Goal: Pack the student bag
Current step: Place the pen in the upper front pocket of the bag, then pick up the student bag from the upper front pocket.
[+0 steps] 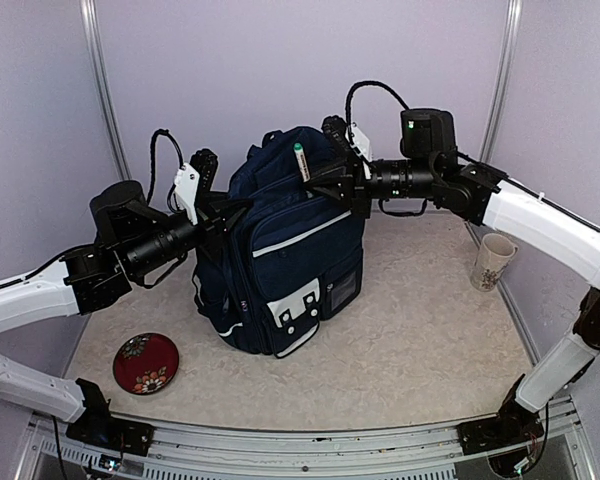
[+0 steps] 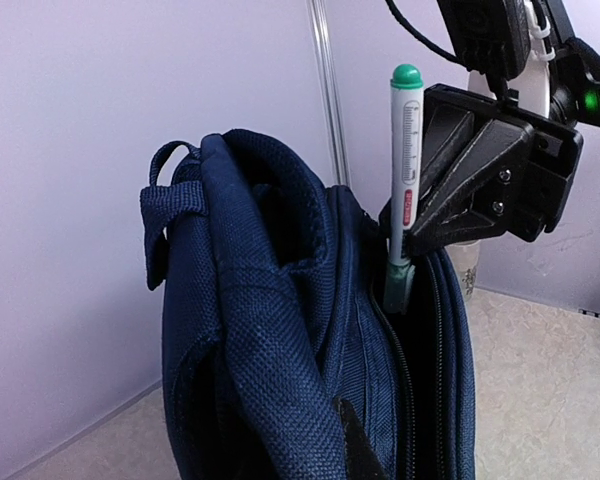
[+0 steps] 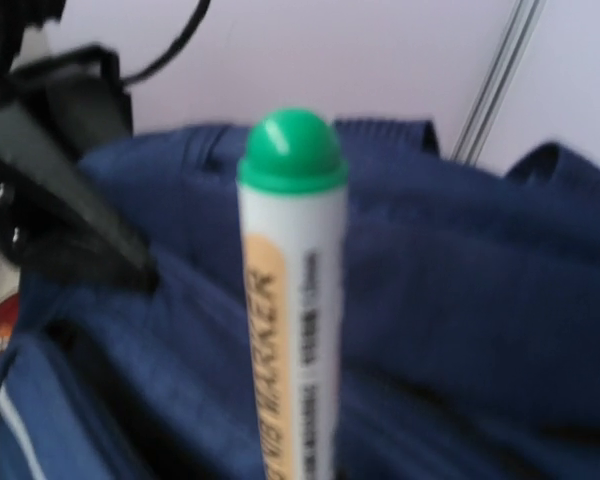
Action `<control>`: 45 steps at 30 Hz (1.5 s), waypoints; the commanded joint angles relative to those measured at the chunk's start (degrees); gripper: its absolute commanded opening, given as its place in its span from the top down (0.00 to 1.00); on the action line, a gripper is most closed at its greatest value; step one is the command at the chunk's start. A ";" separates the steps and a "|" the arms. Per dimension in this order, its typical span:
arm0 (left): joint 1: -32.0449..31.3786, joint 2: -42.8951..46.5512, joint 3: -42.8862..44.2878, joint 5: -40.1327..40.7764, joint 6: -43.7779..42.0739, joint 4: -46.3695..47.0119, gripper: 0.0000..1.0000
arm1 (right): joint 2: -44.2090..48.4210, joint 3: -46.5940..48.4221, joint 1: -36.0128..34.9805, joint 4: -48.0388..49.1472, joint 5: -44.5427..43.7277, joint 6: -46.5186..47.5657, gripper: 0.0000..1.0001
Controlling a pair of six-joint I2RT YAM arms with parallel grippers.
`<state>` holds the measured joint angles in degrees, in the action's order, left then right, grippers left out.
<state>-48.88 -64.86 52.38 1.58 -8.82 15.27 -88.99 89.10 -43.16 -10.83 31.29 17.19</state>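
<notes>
Right here, my right tool (image 1: 312,180) is clamped tight on a white marker (image 1: 301,162) with a green cap, holding it upright, cap at the top. The marker's lower end dips into the open top of the student bag (image 1: 290,270). The bag stands upright in the middle of the counter (image 1: 420,330), front pocket and white patch facing the near edge. Over on the other side, my left tool (image 1: 232,212) is closed down narrow on the bag's upper left edge, pinching the navy fabric beside the opening. Both arms reach in from opposite sides, meeting at the bag's top. A red dish (image 1: 146,362) lies at the near left, and a mug (image 1: 492,262) stands well off to the right.
</notes>
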 commanded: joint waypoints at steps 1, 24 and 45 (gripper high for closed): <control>0.72 0.46 -0.06 0.24 -0.55 0.09 0.97 | 0.25 5.77 0.53 -15.99 -3.70 4.50 1.00; -2.23 2.58 -0.05 -4.46 -7.11 -3.65 1.00 | 17.02 -1.93 1.55 -14.28 -5.42 -11.05 0.38; -1.66 13.57 -5.56 -8.07 -13.73 -8.10 1.00 | 28.76 -45.76 3.27 13.59 -15.92 -12.39 0.72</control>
<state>-50.83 -54.19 47.90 -6.85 -20.25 6.74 -63.37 47.66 -37.19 -6.26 11.70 1.65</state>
